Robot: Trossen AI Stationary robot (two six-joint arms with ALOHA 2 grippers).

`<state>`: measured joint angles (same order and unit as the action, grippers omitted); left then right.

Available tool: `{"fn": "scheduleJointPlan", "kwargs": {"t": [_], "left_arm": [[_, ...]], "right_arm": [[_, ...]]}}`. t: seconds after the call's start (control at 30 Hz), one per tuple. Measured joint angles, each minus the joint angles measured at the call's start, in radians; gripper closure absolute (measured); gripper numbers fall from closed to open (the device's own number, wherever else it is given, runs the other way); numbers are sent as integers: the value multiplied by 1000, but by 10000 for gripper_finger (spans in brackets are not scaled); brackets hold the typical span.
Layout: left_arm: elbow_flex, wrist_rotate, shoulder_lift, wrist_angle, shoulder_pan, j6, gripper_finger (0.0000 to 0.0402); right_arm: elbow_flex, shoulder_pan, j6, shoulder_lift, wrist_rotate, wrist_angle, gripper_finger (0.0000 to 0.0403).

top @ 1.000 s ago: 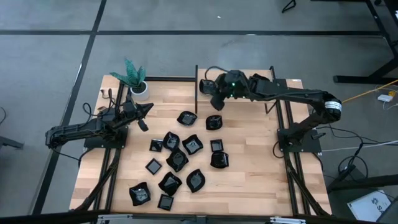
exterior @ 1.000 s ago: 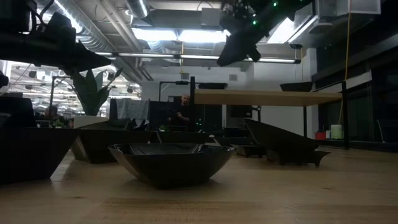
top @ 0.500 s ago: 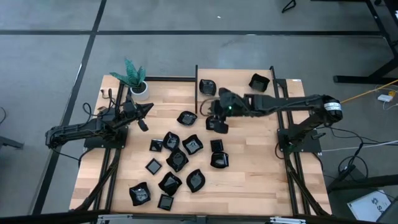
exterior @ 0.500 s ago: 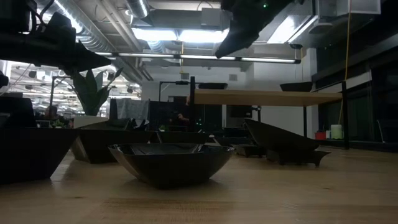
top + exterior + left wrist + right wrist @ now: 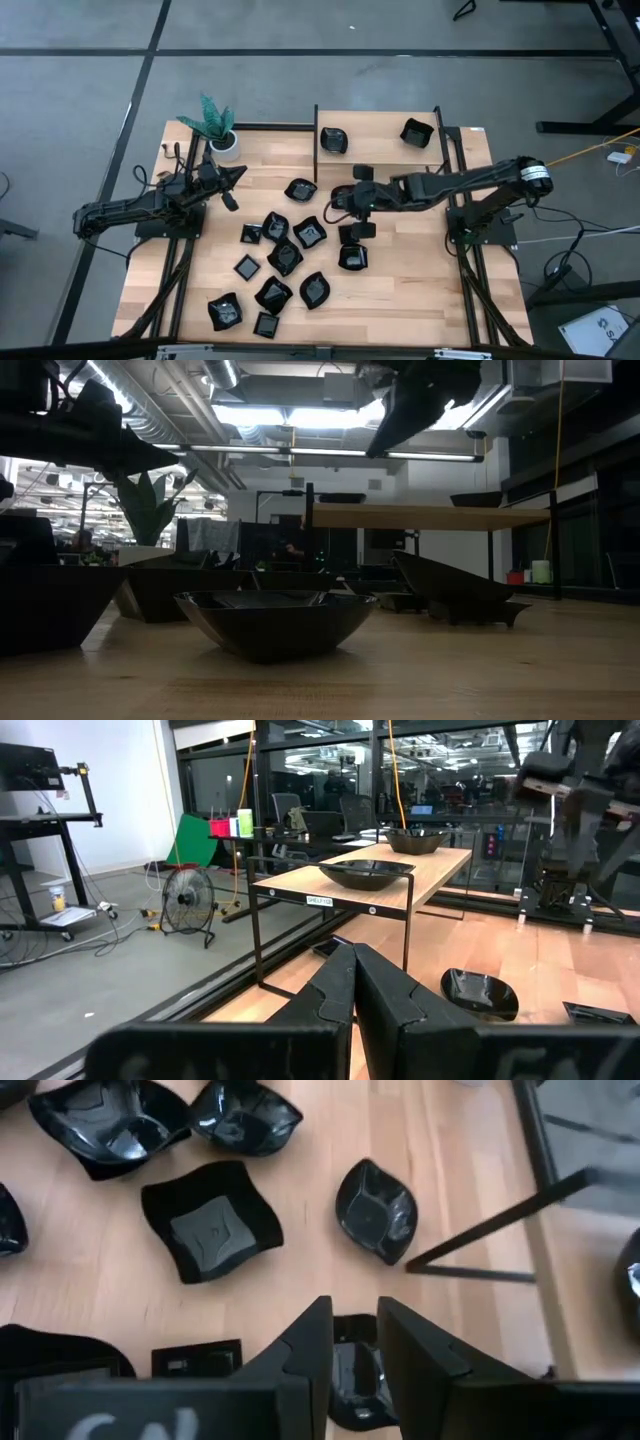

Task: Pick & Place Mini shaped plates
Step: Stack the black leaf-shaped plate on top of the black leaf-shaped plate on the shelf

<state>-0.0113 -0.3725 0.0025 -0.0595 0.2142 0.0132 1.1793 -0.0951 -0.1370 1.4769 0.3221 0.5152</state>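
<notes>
Several glossy black mini shaped plates lie spread over the wooden table (image 5: 400, 280); among them are a leaf-shaped one (image 5: 375, 1210) and a wavy square one (image 5: 210, 1230). Two more plates (image 5: 333, 140) (image 5: 415, 132) sit on the raised shelf (image 5: 375, 135) at the back. My right gripper (image 5: 342, 200) (image 5: 355, 1342) hangs open above the table's middle, slanting down, with nothing between its fingers. A plate (image 5: 352, 1370) lies on the table below the gap. My left gripper (image 5: 236, 176) (image 5: 353, 970) waits shut and level at the table's left, holding nothing.
A white pot with a green plant (image 5: 222, 140) stands at the far left corner. The shelf's black legs (image 5: 480, 1240) rise close to the leaf-shaped plate. In the low view one plate (image 5: 275, 620) fills the foreground. Bare wood lies along the near right part of the table.
My right gripper has swung from above the shelf toward the table's near edge and a little down, rolling as it went, and now hangs over the plates at the table's middle. Its finger gap looks unchanged. The shelf's right plate, mostly hidden by the arm before, now shows.
</notes>
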Motion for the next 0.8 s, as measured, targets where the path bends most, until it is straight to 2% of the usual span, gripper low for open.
{"fn": "scheduleJointPlan", "kwargs": {"t": [0.23,0.47,0.8], "left_arm": [[0,0,0,0,0,0,398],[0,0,0,0,0,0,398],[0,0,0,0,0,0,398]], "right_arm": [[-82,0,127,0,0,-5,320],[-191,-3,131,0,0,-161,321],[-237,-2,98,0,0,-193,370]]}}
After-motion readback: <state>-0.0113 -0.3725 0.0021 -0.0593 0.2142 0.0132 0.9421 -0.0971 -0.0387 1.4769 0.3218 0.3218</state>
